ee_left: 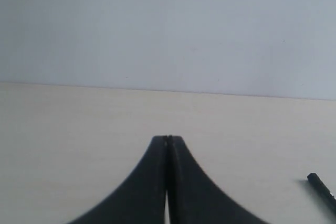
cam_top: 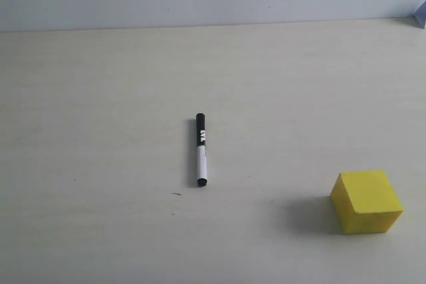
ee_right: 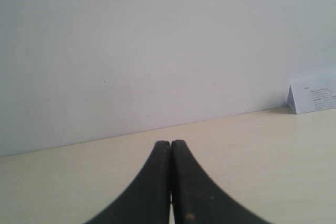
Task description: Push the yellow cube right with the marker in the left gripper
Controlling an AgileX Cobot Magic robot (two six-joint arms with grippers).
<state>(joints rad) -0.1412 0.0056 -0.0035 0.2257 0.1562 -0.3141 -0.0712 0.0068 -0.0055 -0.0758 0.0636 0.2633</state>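
One marker point(cam_top: 200, 150) is seen lying flat near the middle of the exterior frame and one cube point(cam_top: 367, 201) at its lower right, well apart, on a pale matte table point(cam_top: 100, 84). The left gripper point(ee_left: 168, 139) and right gripper point(ee_right: 170, 142) are shown pressed together, nothing held or touched. The marker is slim, half black, half white; the cube is matte yellow.

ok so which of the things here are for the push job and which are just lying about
For the job:
- marker, lying loose, not held
- yellow cube, off to the marker's right in the exterior view
- left end effector, shut and empty

Just lying about:
- white printed card, by the wall
- right end effector, shut and empty
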